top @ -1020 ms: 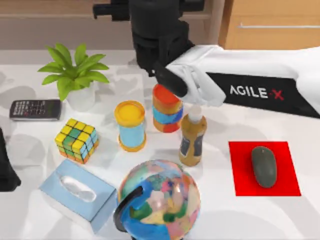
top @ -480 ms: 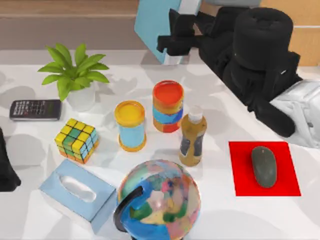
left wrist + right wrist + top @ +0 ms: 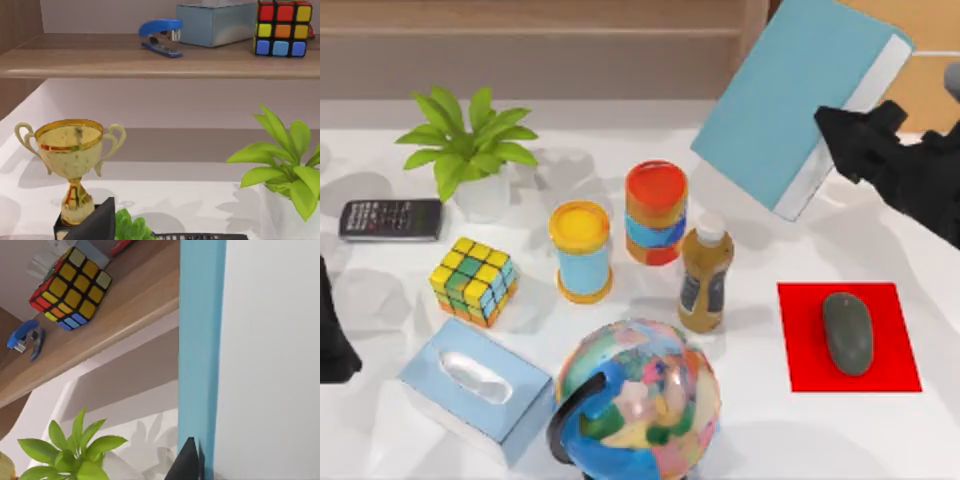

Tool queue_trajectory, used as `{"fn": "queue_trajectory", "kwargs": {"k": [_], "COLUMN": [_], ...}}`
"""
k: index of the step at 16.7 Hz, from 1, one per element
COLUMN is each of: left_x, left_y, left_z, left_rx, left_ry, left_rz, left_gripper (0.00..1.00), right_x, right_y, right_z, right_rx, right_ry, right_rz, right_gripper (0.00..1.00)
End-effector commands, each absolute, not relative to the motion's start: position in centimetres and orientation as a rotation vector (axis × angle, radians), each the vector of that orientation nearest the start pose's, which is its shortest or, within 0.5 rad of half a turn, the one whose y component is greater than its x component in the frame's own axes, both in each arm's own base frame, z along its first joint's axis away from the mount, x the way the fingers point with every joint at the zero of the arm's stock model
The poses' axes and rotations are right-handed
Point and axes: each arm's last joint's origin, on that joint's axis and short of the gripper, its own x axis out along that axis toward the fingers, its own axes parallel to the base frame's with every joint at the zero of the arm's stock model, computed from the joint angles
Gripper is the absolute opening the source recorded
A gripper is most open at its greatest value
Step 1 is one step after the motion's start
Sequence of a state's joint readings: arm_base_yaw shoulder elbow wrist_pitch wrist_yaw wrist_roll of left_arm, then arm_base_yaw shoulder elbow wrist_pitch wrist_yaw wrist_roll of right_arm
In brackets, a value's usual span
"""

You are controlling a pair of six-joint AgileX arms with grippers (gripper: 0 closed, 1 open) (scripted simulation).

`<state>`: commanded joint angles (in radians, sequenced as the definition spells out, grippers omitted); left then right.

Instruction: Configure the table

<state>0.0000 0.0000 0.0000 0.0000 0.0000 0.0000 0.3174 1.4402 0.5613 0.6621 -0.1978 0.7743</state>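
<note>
right hand [image 3: 840, 135]: clamped on the white page edge of the blue book [image 3: 790, 95], holding it tilted in the air over the bench's back right part
change: within 1 second the right arm has swung from above the striped can [image 3: 656, 212] to the right side, and the book is now coming with it
meaning: likely 1 item is being carried to a new spot; nothing set down yet
right arm: reaching in from the right edge, wrist raised
left hand [image 3: 332, 340]: parked at the left edge; fingers, cannot tell
bench [image 3: 760, 430]: white, carrying a globe [image 3: 638, 400], a bottle [image 3: 705, 275] and a mouse [image 3: 847, 333] on a red mat [image 3: 798, 340]
</note>
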Motion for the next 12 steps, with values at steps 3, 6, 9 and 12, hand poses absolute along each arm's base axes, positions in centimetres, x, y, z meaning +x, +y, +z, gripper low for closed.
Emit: {"fn": "queue_trajectory", "kwargs": {"k": [3, 6, 9, 12], "left_x": [10.6, 10.6, 10.6, 10.6], "left_y": [-0.1, -0.1, -0.1, -0.1], "left_z": [16.0, 16.0, 16.0, 16.0], "left_rx": [0.000, 0.000, 0.000, 0.000], "left_ry": [0.000, 0.000, 0.000, 0.000], "left_rz": [0.000, 0.000, 0.000, 0.000], "left_gripper": [1.00, 1.00, 1.00, 1.00], "right_x": [27.9, 28.9, 30.0, 31.2], "right_y": [4.1, -1.8, -7.6, -12.8], "right_z": [17.3, 16.4, 16.1, 16.2], "right_rx": [0.934, 1.145, 1.326, 1.454], "right_ry": [0.450, 0.427, 0.350, 0.255], "right_rz": [0.260, 0.084, -0.069, -0.167], "right_gripper": [0.00, 0.00, 0.00, 0.00]}}
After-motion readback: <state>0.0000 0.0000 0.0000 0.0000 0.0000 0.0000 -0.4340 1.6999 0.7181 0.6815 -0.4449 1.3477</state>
